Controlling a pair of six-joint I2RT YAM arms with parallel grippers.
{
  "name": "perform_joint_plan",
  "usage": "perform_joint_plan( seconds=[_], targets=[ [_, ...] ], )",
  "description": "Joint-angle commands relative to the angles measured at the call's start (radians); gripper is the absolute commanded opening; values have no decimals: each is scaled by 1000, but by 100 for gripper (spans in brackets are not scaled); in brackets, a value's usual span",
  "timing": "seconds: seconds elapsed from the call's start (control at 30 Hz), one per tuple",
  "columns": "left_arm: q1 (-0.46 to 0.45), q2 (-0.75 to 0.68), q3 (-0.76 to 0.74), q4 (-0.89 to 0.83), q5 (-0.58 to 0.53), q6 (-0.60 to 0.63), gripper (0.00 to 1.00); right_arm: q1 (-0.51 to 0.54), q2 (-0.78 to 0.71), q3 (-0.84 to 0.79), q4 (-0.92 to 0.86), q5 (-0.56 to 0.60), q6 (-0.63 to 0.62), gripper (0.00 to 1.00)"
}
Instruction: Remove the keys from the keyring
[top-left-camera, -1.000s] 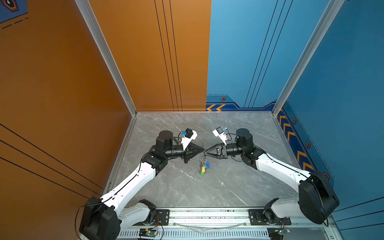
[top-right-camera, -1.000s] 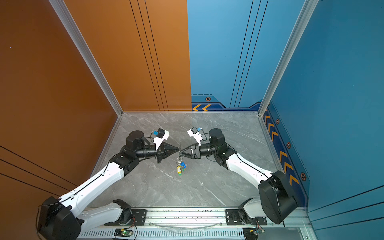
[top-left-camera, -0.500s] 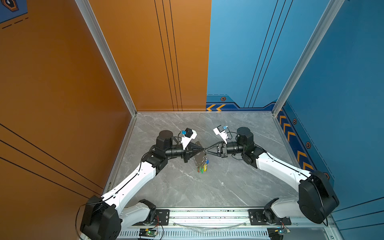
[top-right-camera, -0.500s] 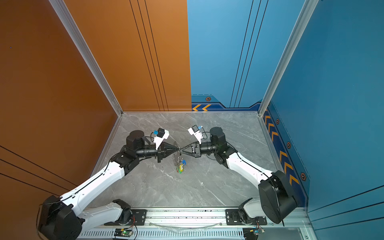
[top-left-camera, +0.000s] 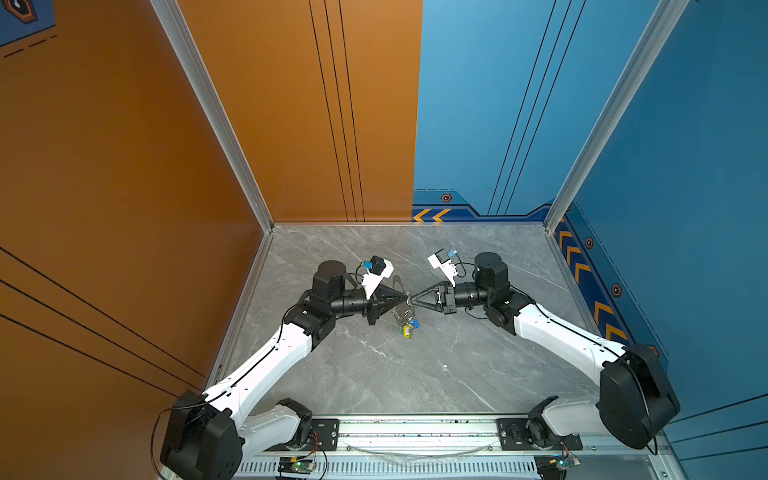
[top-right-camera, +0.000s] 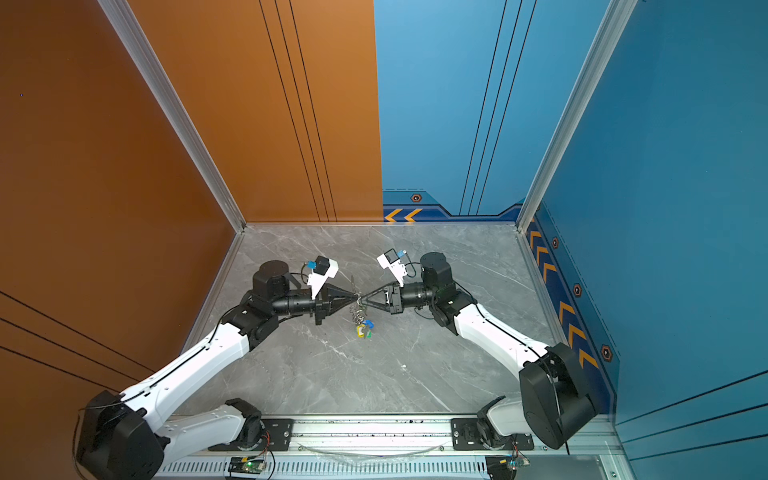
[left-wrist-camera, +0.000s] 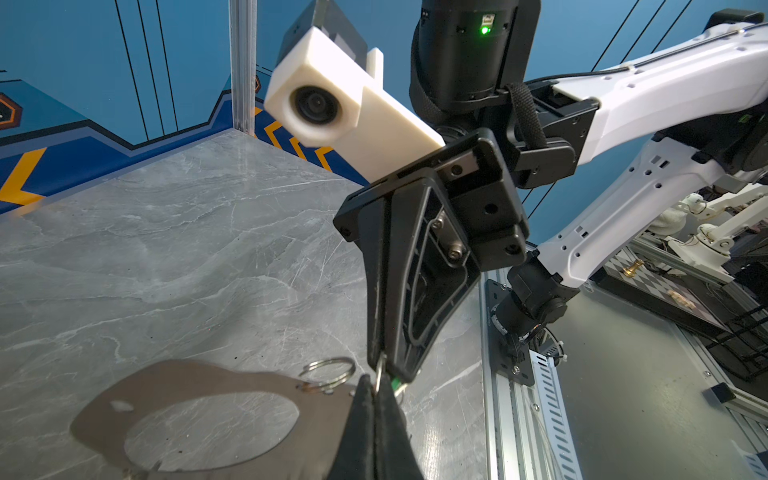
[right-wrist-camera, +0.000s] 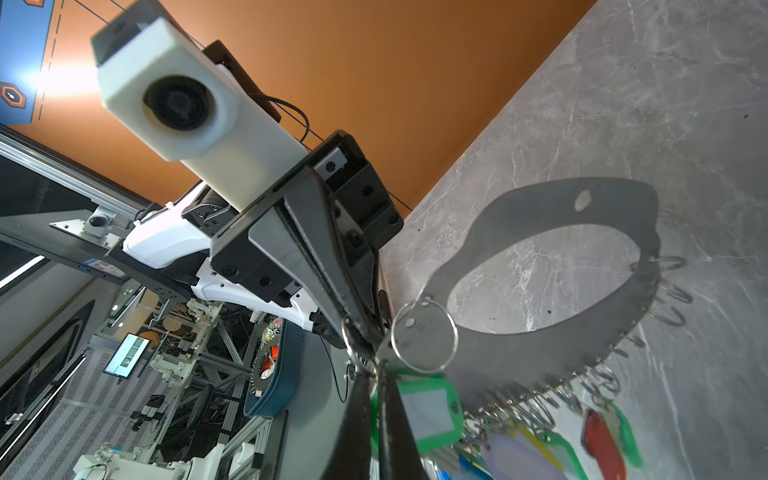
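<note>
1. Hanging between the two arms over the middle of the grey marble table (top-left-camera: 374, 374), the keyring (left-wrist-camera: 318, 413) (right-wrist-camera: 540, 353) is a flat grey-brown plate with a wide oval hole. The tabletop shows through that hole in both wrist views.
2. The left gripper (top-left-camera: 406, 296) (top-right-camera: 358, 296) (left-wrist-camera: 366, 377) (right-wrist-camera: 360, 348) has its jaws pressed fully together, and it pinches the rim of the keyring at the corner nearest the other arm.
3. The right gripper (top-left-camera: 412, 302) (top-right-camera: 363, 302) (left-wrist-camera: 384, 365) (right-wrist-camera: 376, 370) comes in from the opposite side, so the two sets of tips almost touch.
4. Its jaws are also closed tight, nipping a small silver ring (left-wrist-camera: 380, 370) at that same corner, just beside the green tag (right-wrist-camera: 430, 411).
5. The keys (top-left-camera: 407, 328) (top-right-camera: 363, 328) dangle in a bunch just below the meeting tips in both top views, with blue, yellow and green tags showing. I cannot tell whether the lowest of them touches the table.
6. In the right wrist view a row of small rings fringes the plate's outer edge. A yellow tag (right-wrist-camera: 536, 446), a red tag (right-wrist-camera: 602, 436) and a pale one hang from it, all blurred.
7. A large split ring (right-wrist-camera: 456, 337) lies against the plate next to the gripped corner.
</note>
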Motion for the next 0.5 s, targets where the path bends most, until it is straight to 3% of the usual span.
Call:
perform_joint_plan(
  seconds=[0.0, 0.47],
  targets=[
    [4, -22, 1, 53, -33, 11, 0, -18, -45, 37, -131, 25, -76, 0],
    [-13, -13, -13, 53, -66, 22, 0, -17, -45, 119, -224, 67, -76, 0]
  ],
)
